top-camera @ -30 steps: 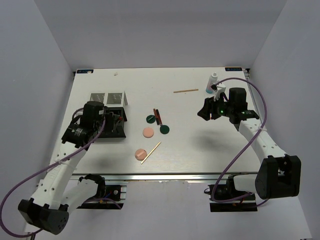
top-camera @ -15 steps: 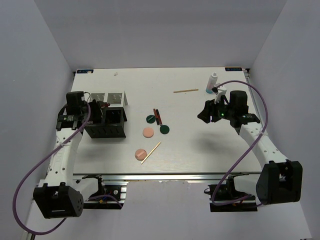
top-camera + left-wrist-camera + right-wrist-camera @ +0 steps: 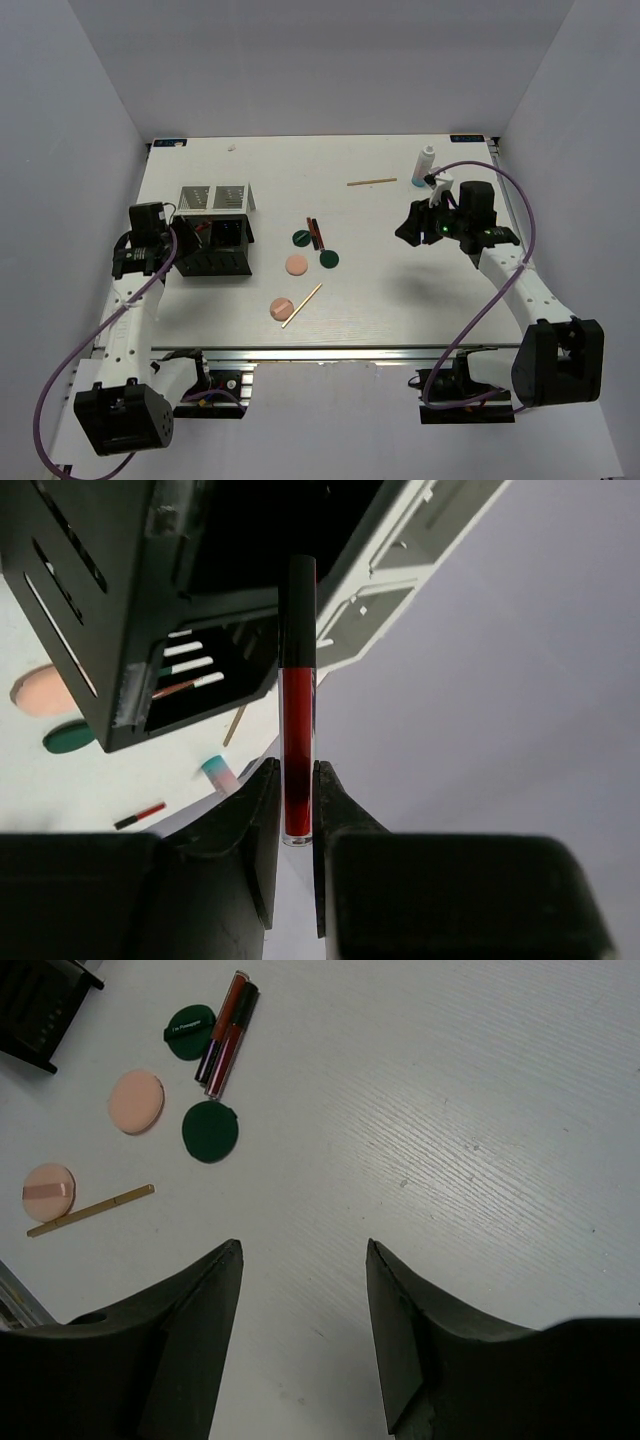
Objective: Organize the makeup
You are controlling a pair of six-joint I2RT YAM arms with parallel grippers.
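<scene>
Left pincer (image 3: 298,780) pinching red stick (image 3: 298,700) by end, tip near organizer (image 3: 100,600); right pincer (image 3: 303,1260) wide, empty. Risk: stick pivots, snags organizer wall.

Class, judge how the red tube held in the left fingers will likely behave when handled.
The red tube looks rigid: it juts straight from the left fingers without sagging. Its glossy round body probably slips easily and, laid flat, may roll.

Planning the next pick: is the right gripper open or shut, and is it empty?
Open and empty. In the wrist view the right gripper has its jaws wide apart, with only bare table between them.
</scene>
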